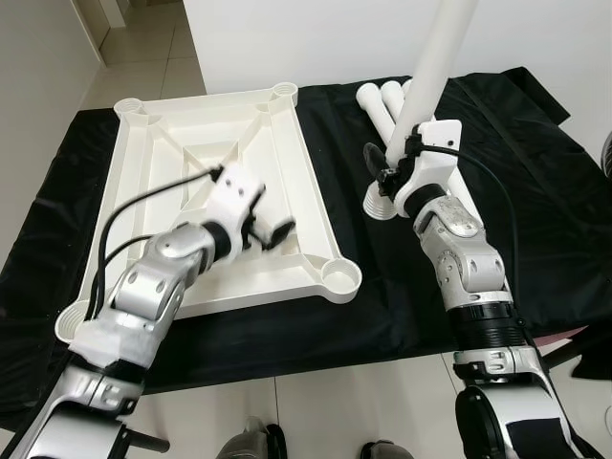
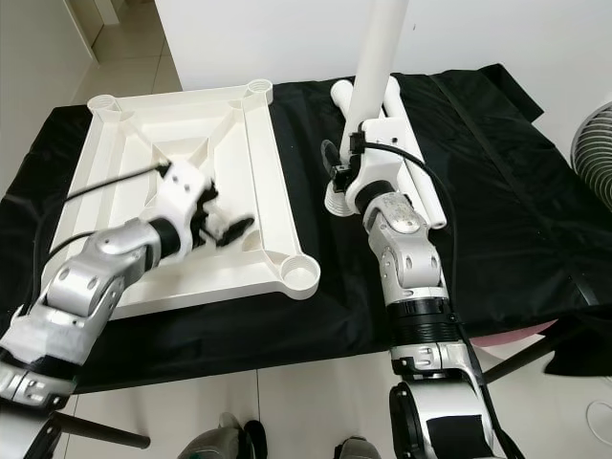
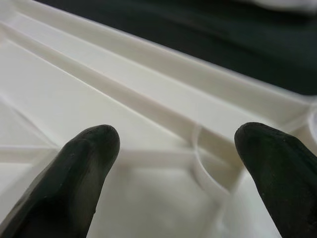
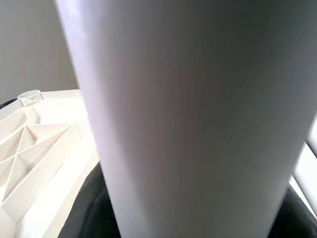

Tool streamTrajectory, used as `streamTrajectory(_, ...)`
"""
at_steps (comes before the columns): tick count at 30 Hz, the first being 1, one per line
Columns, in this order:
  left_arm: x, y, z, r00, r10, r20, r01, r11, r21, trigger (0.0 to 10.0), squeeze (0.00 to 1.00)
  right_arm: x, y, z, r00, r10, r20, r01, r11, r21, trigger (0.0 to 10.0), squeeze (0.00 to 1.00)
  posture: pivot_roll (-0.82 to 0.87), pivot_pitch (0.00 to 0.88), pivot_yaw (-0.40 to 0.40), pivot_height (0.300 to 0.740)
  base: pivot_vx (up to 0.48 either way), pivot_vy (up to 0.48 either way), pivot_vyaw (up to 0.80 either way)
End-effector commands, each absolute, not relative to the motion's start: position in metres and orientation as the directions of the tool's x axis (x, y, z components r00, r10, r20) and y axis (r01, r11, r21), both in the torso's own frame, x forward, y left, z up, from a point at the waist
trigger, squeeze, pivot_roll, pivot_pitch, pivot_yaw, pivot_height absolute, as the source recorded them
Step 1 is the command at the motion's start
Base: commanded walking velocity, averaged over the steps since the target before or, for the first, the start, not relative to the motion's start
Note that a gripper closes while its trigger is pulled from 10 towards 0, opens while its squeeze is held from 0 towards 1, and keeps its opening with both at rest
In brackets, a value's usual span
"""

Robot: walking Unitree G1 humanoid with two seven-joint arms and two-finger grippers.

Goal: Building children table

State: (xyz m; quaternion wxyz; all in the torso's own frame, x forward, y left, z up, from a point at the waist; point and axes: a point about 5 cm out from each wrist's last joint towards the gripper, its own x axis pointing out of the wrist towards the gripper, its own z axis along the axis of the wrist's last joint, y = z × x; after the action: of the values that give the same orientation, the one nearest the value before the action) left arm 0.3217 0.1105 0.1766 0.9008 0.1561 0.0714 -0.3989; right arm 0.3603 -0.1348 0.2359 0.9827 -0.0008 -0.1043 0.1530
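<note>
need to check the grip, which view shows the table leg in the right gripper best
The left eye view: the white table leg stands nearly upright in the right gripper, above the black cloth. The right eye view shows much the same. The right wrist view has just its blurred white side, close up.

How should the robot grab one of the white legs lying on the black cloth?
Probably around the bare round shaft of a lying table leg, coming from above with fingers either side. It lies flat beside others, so above is the open side.
</note>
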Motion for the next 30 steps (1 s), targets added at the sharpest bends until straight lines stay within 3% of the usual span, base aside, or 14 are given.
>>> streamTrajectory(1, 0.317, 0.111, 0.166, 0.645, -0.698, -0.311, 0.764, 0.583, 0.275, 10.0, 0.00, 0.359, -0.134, 0.237, 0.925, 0.317, 0.209, -0.313, 0.948, -0.049, 10.0, 0.00, -0.06, 0.099, 0.062, 0.740, 0.000, 0.000, 0.00)
streamTrajectory(17, 0.314, 0.107, 0.143, 0.630, -0.660, -0.409, 0.776, 0.521, 0.355, 10.0, 0.00, 0.358, -0.138, 0.237, 0.928, 0.310, 0.206, -0.301, 0.951, -0.078, 10.0, 0.00, -0.08, 0.110, 0.076, 0.740, 0.000, 0.000, 0.00)
streamTrajectory(30, 0.327, 0.066, 0.151, 0.653, -0.682, -0.329, 0.755, 0.554, 0.351, 10.0, 0.00, 0.352, -0.139, 0.238, 0.921, 0.323, 0.216, -0.313, 0.946, -0.080, 10.0, 0.00, -0.12, 0.126, 0.081, 0.740, 0.000, 0.000, 0.00)
